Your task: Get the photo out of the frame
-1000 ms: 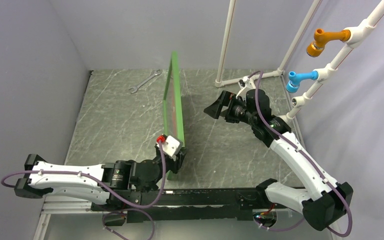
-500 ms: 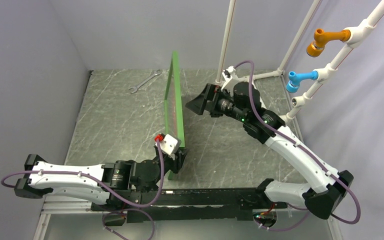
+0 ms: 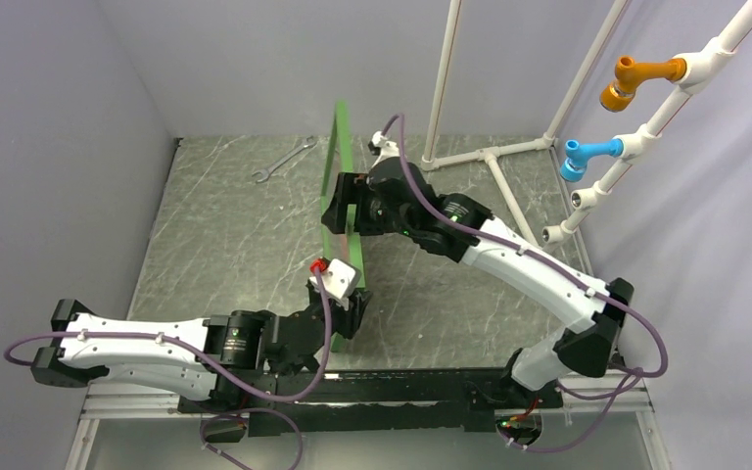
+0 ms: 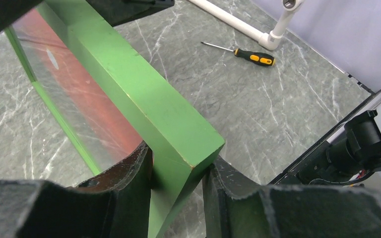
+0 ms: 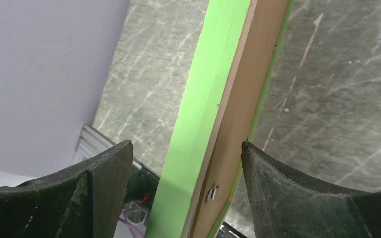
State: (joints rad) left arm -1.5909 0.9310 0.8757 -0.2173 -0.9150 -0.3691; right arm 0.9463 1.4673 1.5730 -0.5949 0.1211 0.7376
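The green frame [image 3: 344, 147] stands on edge in the middle of the table. My left gripper [image 3: 344, 315] is shut on its near upper corner. The red-orange photo [image 4: 79, 89] shows behind the glass in the left wrist view. My right gripper [image 3: 345, 206] is open and straddles the frame's top rail about halfway along. In the right wrist view the green rail [image 5: 203, 114] and its wood-coloured back [image 5: 238, 109], with a small metal tab [image 5: 211, 193], pass between the fingers [image 5: 104, 168] without touching them.
A wrench [image 3: 284, 162] lies at the far left of the table. A yellow-and-black screwdriver [image 4: 250, 54] lies to the right of the frame. A white pipe stand [image 3: 490, 152] with orange [image 3: 636, 78] and blue [image 3: 587, 154] fittings stands at the back right.
My right arm has swung left from the pipe stand to the frame, and its open gripper now straddles the top rail. The left gripper still holds the frame's corner.
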